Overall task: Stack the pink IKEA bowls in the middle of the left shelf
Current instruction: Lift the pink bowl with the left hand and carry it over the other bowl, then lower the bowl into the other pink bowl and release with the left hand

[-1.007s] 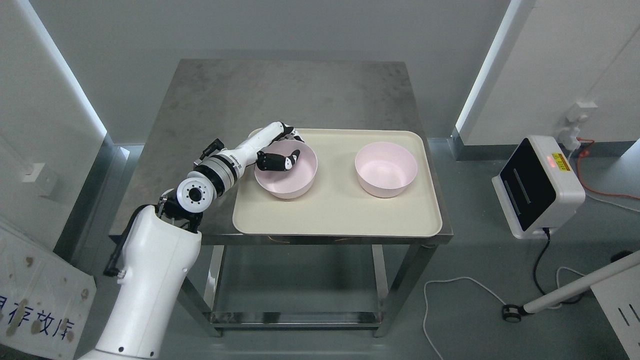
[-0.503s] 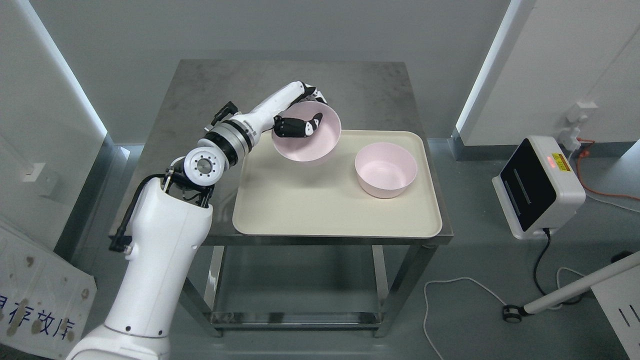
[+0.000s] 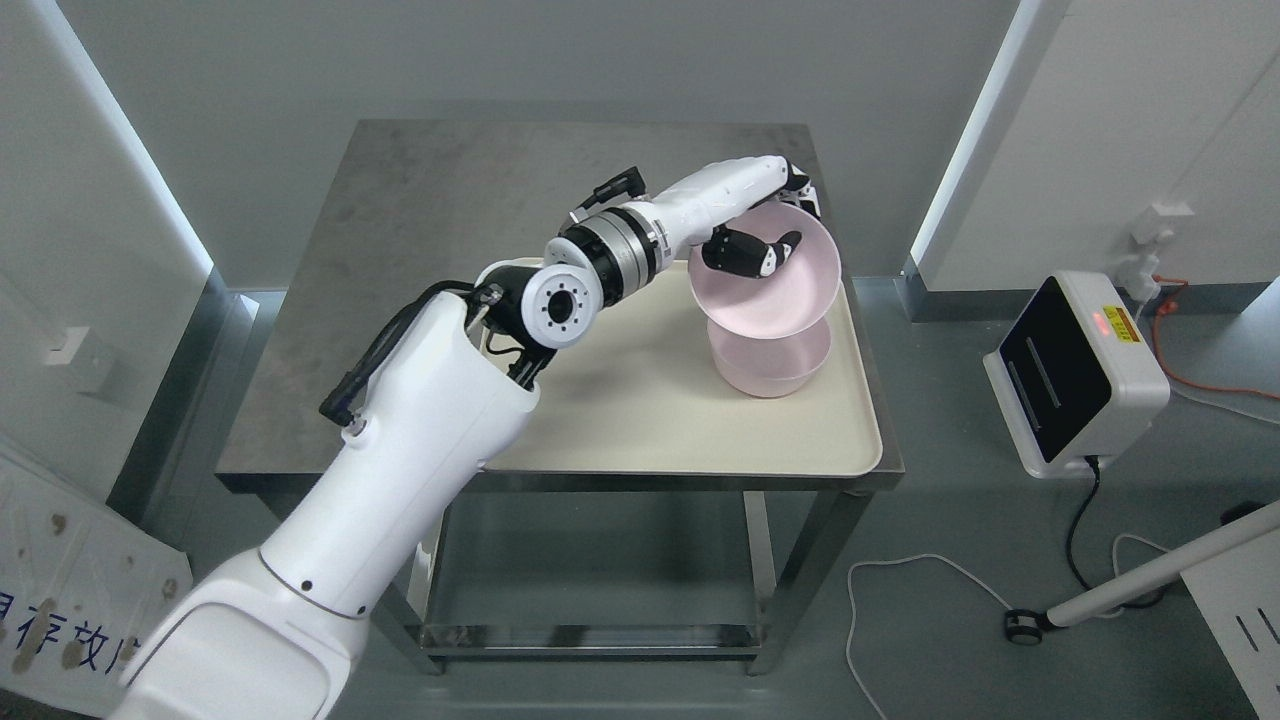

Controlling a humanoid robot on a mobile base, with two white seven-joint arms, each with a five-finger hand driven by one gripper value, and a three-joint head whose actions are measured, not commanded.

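My left hand point(image 3: 765, 225) is shut on the far rim of a pink bowl point(image 3: 775, 295), thumb inside and fingers behind the wall. I hold this bowl in the air, tilted toward me, right above a second pink bowl point(image 3: 770, 370) that stands on the right side of the cream tray point(image 3: 620, 420). The held bowl hides most of the lower bowl's opening. Whether the two bowls touch I cannot tell. The white left arm stretches across the tray from the lower left. My right arm does not show.
The tray lies on a steel table point(image 3: 420, 220) with a lower shelf. A white box with a black panel point(image 3: 1070, 370) stands on the floor at the right, with cables point(image 3: 900, 580) beside it. White wall panels flank the table.
My left arm has carried the bowl up off the tray's left side and across to the right, until it hangs over the second bowl. The second bowl has stayed put.
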